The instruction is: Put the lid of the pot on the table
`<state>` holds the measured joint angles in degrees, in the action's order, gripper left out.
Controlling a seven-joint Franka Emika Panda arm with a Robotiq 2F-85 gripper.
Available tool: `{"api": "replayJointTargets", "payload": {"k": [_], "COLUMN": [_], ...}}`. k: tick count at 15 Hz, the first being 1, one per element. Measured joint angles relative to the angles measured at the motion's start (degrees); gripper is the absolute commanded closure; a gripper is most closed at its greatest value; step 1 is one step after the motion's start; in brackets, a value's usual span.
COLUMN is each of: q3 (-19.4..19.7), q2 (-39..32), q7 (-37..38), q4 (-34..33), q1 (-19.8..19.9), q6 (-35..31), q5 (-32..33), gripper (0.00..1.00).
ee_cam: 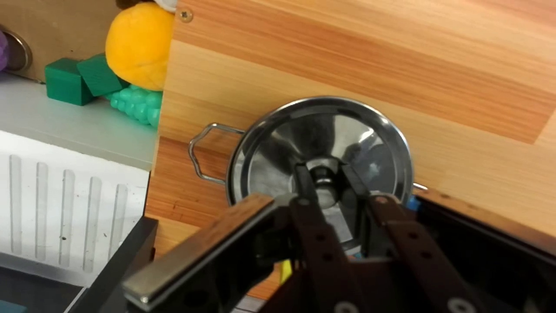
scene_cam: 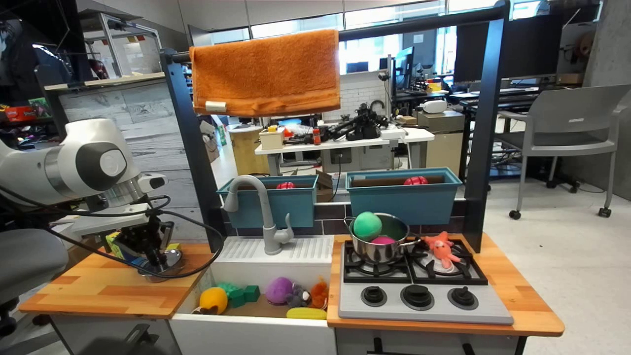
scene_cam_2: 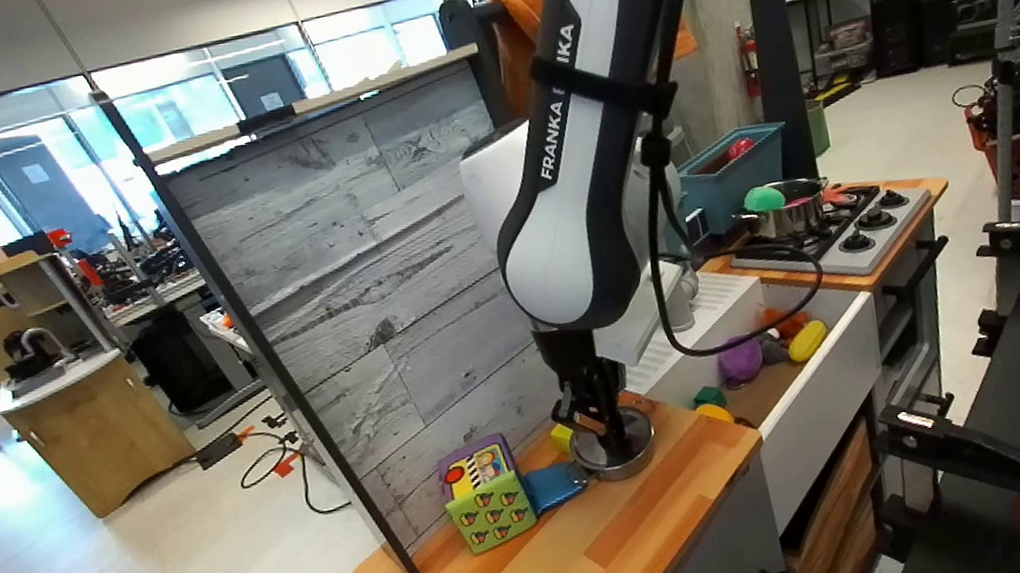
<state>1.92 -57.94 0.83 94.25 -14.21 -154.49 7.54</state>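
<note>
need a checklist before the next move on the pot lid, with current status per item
1. Jaws placed at the knob of the lid: ok; they stand on either side of it in the wrist view.
2. Firm grip on the knob: cannot tell; the pictures don't settle whether they press on it.
3. Lid off the pot: not ok; it sits on top, not yet lifted.
4. Table in sight for set-down: ok; its wood grain shows beside the pot in the wrist view.
5. Blue piece apart from the pot: cannot tell; they lie close together in an exterior view.
</note>
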Motion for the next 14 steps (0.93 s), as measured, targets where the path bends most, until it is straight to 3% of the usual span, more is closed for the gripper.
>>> {"api": "replayJointTargets", "payload": {"k": [8, 14], "q3": [-1.01, 0.32], "q2": [2.81, 5.92], "q7": [-2.36, -1.67], "q4": [5.66, 10.99], "q1": [-1.63, -2.60], "q6": [-1.08, -11.90], "q5": [3.37, 4.51], "gripper": [0.95, 0.95]}}
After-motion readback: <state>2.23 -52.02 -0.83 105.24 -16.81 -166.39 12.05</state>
